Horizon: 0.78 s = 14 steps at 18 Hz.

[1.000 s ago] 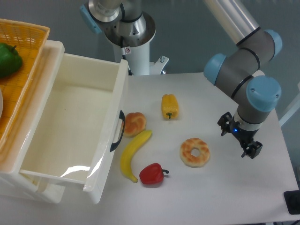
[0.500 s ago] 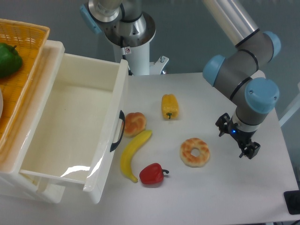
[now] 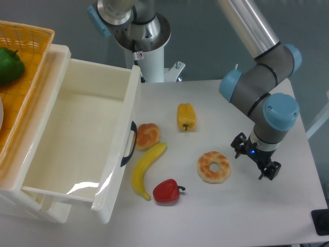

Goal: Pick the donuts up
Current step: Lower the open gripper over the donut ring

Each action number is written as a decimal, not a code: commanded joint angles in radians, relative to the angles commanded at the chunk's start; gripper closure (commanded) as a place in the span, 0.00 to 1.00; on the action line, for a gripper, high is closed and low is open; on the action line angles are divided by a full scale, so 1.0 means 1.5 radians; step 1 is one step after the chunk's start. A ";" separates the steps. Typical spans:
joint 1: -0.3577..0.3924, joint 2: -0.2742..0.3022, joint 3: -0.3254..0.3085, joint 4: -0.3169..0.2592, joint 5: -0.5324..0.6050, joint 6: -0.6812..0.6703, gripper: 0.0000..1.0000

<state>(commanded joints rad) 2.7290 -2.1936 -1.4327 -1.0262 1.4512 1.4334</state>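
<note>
fingers apart, right of donuts | red pepper lower-left

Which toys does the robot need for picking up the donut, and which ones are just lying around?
Needed for the job:
- donut, lying on the table
- gripper, beside the donut, not touching it

Just lying about:
- bun
- banana
- red pepper
- yellow pepper
- green pepper in the basket
- open white drawer
</note>
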 joint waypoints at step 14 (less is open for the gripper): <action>-0.013 -0.022 -0.017 -0.002 -0.054 -0.119 0.00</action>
<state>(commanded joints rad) 2.7090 -2.2273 -1.4588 -1.0293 1.3698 1.2548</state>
